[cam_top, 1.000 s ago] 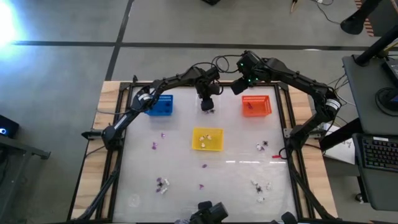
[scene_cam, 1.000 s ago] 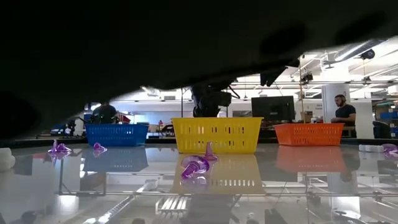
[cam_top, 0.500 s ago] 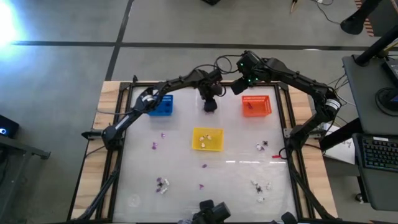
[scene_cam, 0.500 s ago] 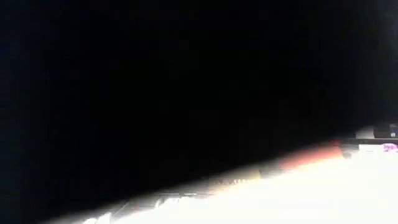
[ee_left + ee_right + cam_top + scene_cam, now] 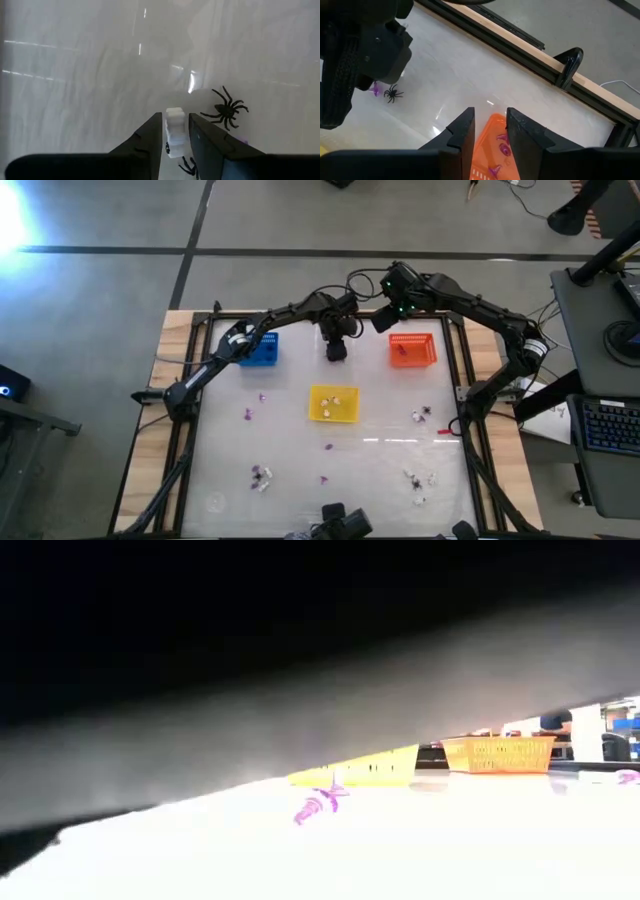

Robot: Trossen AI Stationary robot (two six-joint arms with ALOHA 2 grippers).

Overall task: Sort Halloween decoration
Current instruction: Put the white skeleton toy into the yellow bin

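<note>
The white table (image 5: 380,470) carries blue (image 5: 262,349), yellow (image 5: 333,404), orange baskets (image 5: 412,350) and scattered trinkets (image 5: 260,476).

Blocked: a dark blur fills your upper frame.
Tabletop (image 5: 420,850): purple trinket (image 5: 317,805).
Behind: yellow basket (image 5: 365,769), orange basket (image 5: 498,753).

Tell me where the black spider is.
In the left wrist view the black spider lies on the table just beside the left claw, at the far end between the blue basket and orange basket.

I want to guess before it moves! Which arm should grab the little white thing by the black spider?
Left, probably. The left tool already has its fingers on either side of the white trinket, beside the black spider. The right tool hangs over the orange basket.
</note>
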